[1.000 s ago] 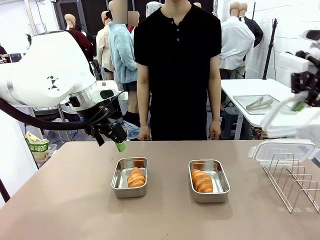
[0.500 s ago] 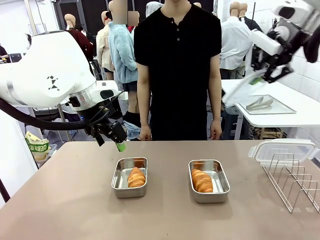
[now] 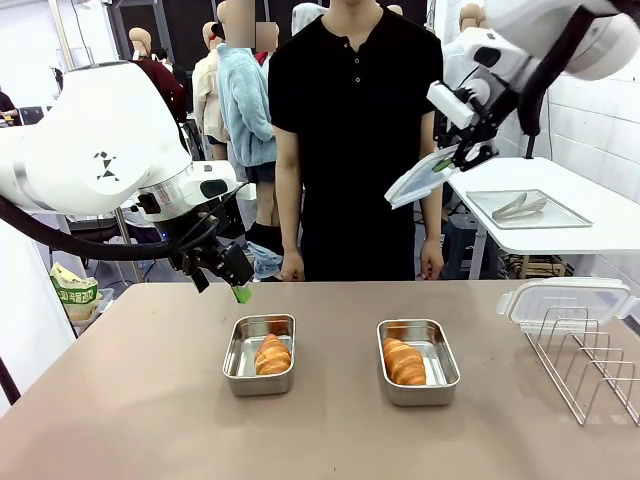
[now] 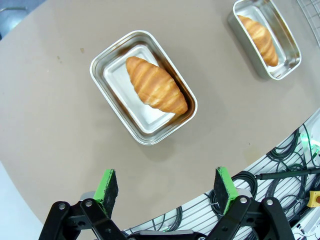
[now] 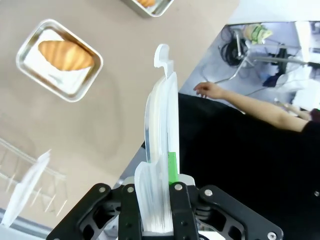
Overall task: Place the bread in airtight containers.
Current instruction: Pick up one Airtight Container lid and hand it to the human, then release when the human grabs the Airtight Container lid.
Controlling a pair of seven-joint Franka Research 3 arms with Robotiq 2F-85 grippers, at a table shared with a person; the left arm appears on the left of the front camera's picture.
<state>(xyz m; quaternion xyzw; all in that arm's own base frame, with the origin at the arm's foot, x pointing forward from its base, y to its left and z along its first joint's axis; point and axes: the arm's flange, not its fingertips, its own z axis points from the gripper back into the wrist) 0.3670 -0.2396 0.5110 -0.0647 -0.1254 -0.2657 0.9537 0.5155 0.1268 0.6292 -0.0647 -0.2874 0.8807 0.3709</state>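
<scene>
While the right gripper (image 3: 453, 160) clamped a lid (image 3: 418, 183) high up, the left gripper (image 4: 167, 184) hung wide open, empty, apparently behind a tin (image 4: 116, 107).

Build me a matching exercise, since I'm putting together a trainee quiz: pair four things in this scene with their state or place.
Things
1. left gripper
2. right gripper
3. spare lid
4. croissant

States
A. lying in a steel tin
B. shut on a clear lid, up in the air
C. open above the table
D. resting on the wire rack

Pairs: 1-C, 2-B, 3-D, 4-A
</scene>
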